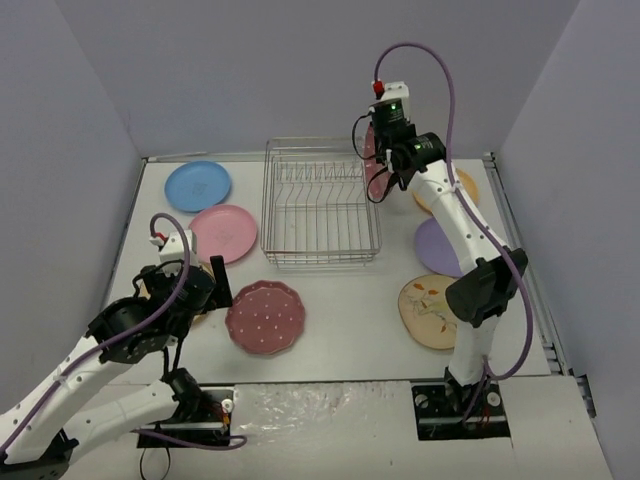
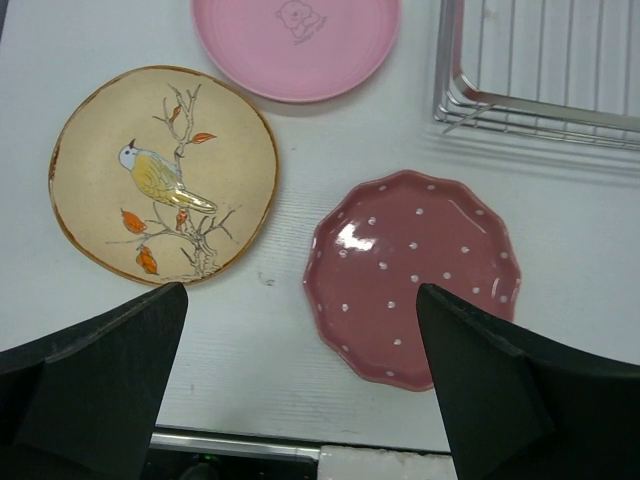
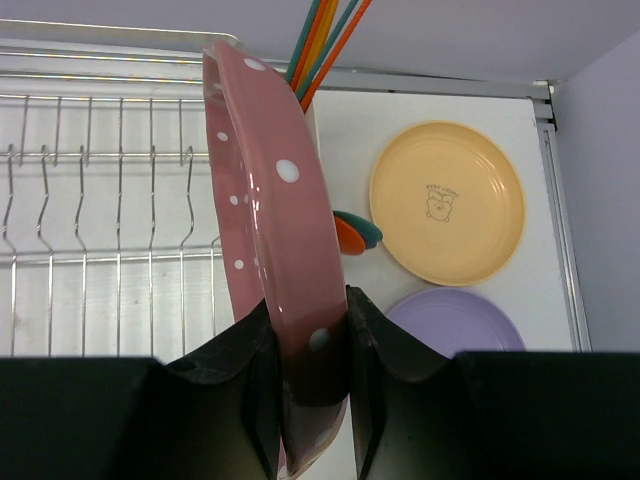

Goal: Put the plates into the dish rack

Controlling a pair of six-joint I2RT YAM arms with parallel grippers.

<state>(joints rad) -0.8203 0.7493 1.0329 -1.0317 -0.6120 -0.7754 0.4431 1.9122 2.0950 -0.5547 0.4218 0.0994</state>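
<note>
The right gripper (image 3: 308,345) is pinched on the rim of a dotted plate (image 3: 258,190), which is held on edge over the rack's (image 3: 100,170) 3 o'clock side, just beside the cup (image 3: 311,140). With so little rim gripped, the plate could be swung or dropped. If lowered off-line, it could be knocked against the cup or a divider rather than seated in a slot. Free slots are seen at the plate's 9 o'clock; the back wall (image 3: 450,40) is close at 12. The left gripper (image 2: 300,300) is spread wide above a bird plate (image 2: 165,175) and a second dotted plate (image 2: 415,275), with bare table (image 2: 280,340) between them.
</note>
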